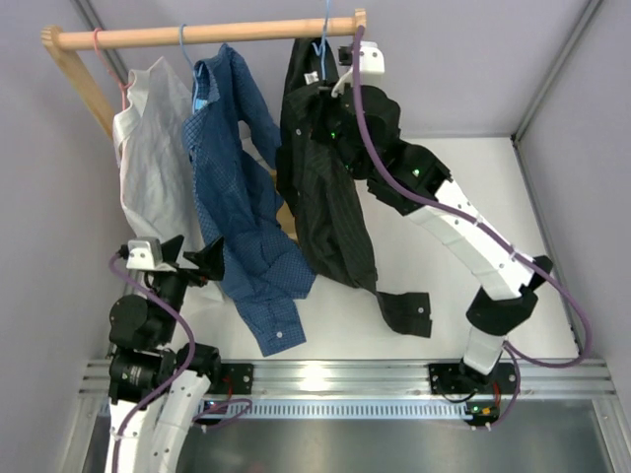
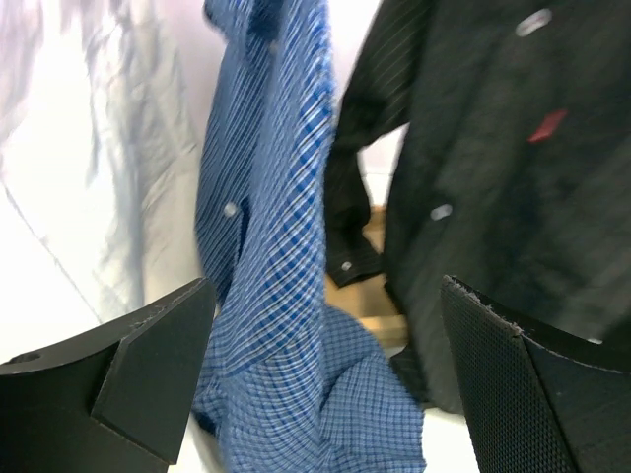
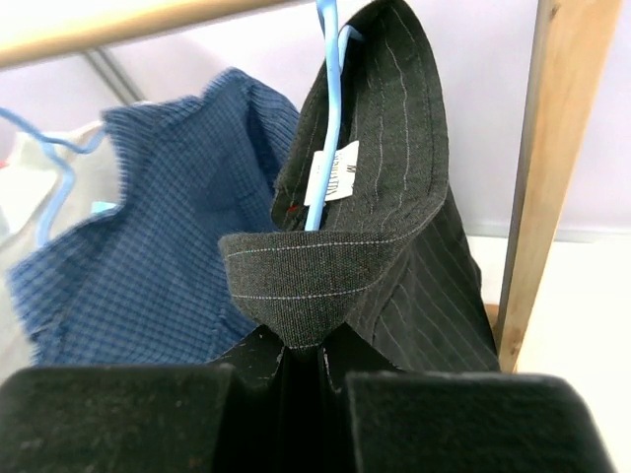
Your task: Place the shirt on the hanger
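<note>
— Up by the wooden rail (image 1: 207,34), what is the right gripper (image 3: 304,372) doing?

— Its fingers are pressed close, leaving only a narrow slit, and black cloth fills that slit. It is pinching the shirt (image 3: 394,158) at the front, just under the point of the collar.

— And the shirt itself?

— It hangs on the light-blue wire hanger (image 3: 323,108). The wire runs up through the neck opening past a white size label (image 3: 332,172). The hook sits over the rail near its right end, beside the rack's upright wooden post (image 3: 552,148). The body of the shirt drops straight down from there. One sleeve trails onto the white table (image 1: 463,177), its cuff lying flat.

— What hangs next to it?

— A blue checked shirt (image 1: 242,197), close on its left, on a second blue hanger (image 1: 183,44). Further left is a pale grey shirt (image 1: 148,148) on a pink hanger (image 1: 99,41).

— The left gripper (image 2: 325,286)?

— Low down, near the table's left edge, with its fingers spread wide and nothing between them. It faces the lower part of the blue checked shirt, near the hem. I cannot tell whether it touches the cloth.
</note>
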`<state>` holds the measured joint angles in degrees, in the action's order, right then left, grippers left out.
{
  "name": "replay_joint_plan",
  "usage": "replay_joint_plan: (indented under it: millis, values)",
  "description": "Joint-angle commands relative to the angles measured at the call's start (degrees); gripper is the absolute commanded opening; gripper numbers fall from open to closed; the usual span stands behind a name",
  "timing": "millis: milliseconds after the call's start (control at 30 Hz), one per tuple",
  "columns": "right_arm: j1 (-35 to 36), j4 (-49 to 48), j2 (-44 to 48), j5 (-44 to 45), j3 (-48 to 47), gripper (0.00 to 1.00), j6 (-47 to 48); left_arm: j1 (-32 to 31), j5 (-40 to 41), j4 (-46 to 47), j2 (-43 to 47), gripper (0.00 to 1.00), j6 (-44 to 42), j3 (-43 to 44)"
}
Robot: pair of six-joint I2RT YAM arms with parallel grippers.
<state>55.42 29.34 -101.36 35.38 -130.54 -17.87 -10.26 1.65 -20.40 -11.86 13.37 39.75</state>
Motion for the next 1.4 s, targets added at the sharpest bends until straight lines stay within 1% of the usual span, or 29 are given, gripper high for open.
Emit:
replay_joint_plan:
  millis: [0, 100, 167, 300, 333, 367, 400, 433, 467, 500, 533, 567, 633, 767, 800, 867, 900, 967, 1000, 1067, 1100, 1167, 1200, 1267, 1300, 1367]
  values:
    - [-2.85, 3.26, -2.17, 1.46, -4.98, 0.0, -1.37, 0.42, -4.19, 4.41, 1.66, 0.98, 0.7, -0.46]
    - [-3.91, 4.14, -2.87, 0.92, -4.37, 0.0, -1.64, 0.51, -6.39, 4.23, 1.66, 0.98, 1.74, 0.06]
    - [-4.09, 4.14, -2.7, 1.01, -2.97, 0.0, -1.64, 0.51, -7.18, 1.96, 1.84, 0.98, 3.07, 1.73]
    - [-5.5, 4.14, -3.4, -0.31, -2.53, 0.0, -1.56, 0.51, -9.47, -7.87, 1.14, 0.98, 4.56, 9.1]
    - [-5.58, 4.14, -3.49, -0.31, -2.26, 0.0, -1.47, 0.51, -9.04, -13.03, 1.05, 0.98, 4.65, 13.12]
    - [-5.41, 4.14, -3.4, -0.31, -2.0, 0.0, -1.64, 0.51, -8.08, -15.61, 0.87, 0.98, 4.65, 15.08]
    - [-5.32, 4.06, -3.32, -0.22, -1.56, 0.04, -1.82, 0.51, -5.37, -18.07, 0.52, 0.98, 4.48, 17.01]
    - [-5.15, 3.79, -2.53, -0.39, -0.08, 0.16, -2.08, 0.51, -3.51, -22.62, 0.17, 0.98, 4.3, 20.42]
    - [-4.62, 3.18, -1.83, -0.48, 1.07, 0.57, -2.08, 0.51, -1.76, -24.84, -0.88, 0.98, 3.52, 21.94]
    - [-4.27, 2.39, -0.08, -0.57, 2.47, 0.77, -2.17, 0.51, 3.22, -26.95, -1.5, 0.98, 3.16, 23.26]
    - [-3.74, 1.6, 0.72, -0.57, 5.09, 0.96, -2.35, 0.51, 5.53, -30.19, -2.11, 0.98, 2.98, 24.23]
    - [-2.69, 0.03, 1.68, -0.57, 6.16, 1.0, -1.74, 0.51, 7.3, -31.27, -2.55, 0.98, 2.81, 24.93]
    - [-1.63, -1.12, 4.41, 0.3, 8.8, 0.99, -1.3, 0.42, 10.46, -32.42, -3.0, 0.98, 2.45, 24.5]
    - [0.39, -1.75, 10.2, 1.1, 12.93, 0.99, 0.11, 0.42, 11.61, -33.56, -2.47, 0.98, 2.54, 24.41]
    - [0.65, -1.83, 14.57, 1.19, 16.86, 0.99, 0.38, 0.42, 12.4, -33.91, -2.29, 0.98, 2.28, 24.94]
    - [1.09, -2.71, 20.12, 0.49, 22.49, 0.99, 1.6, -0.02, 14.52, -34.87, -2.29, 0.98, 1.41, 26.16]
    - [1.1, -3.76, 26.15, -0.13, 28.87, 0.99, 2.13, -0.28, 14.7, -34.97, -2.12, 0.98, 1.05, 27.22]
    - [1.1, -4.29, 32.34, 0.57, 34.98, 1.0, 3.97, -1.34, 16.62, -35.75, -2.38, 0.98, 0.61, 28.19]
    - [1.01, -4.12, 38.54, 2.66, 41.27, 0.99, 4.76, -1.6, 17.59, -36.45, -2.55, 0.98, 0.35, 28.8]
    - [1.01, -3.51, 45.08, 5.92, 47.98, 0.99, 6.26, -3.09, 21.09, -37.07, -2.21, 0.98, -0.53, 28.63]
    - [1.01, -2.63, 51.72, 9.67, 54.71, 0.99, 6.7, -3.53, 22.07, -37.51, -2.03, 0.98, -0.71, 28.2]
    - [1.01, -0.7, 58.52, 13.74, 60.99, 0.99, 6.36, -4.59, 22.87, -37.52, -0.28, 0.98, -2.37, 27.23]
    - [1.01, 0.88, 64.82, 16.45, 65.89, 0.99, 5.83, -4.85, 23.31, -37.52, 0.25, 0.98, -2.55, 26.62]
    - [1.01, 6.32, 70.74, 18.06, 69.53, 0.99, 2.5, -5.21, 23.66, -37.34, 1.13, 0.98, -1.86, 25.82]
    - [1.01, 8.17, 75.91, 18.76, 71.72, 0.99, 1.27, -5.29, 22.62, -37.34, 1.31, 0.98, -1.85, 25.73]
    - [1.01, 13.09, 79.9, 18.5, 73.05, 1.0, -1.37, -5.21, 20.86, -37.34, 0.61, 0.98, -1.85, 25.73]
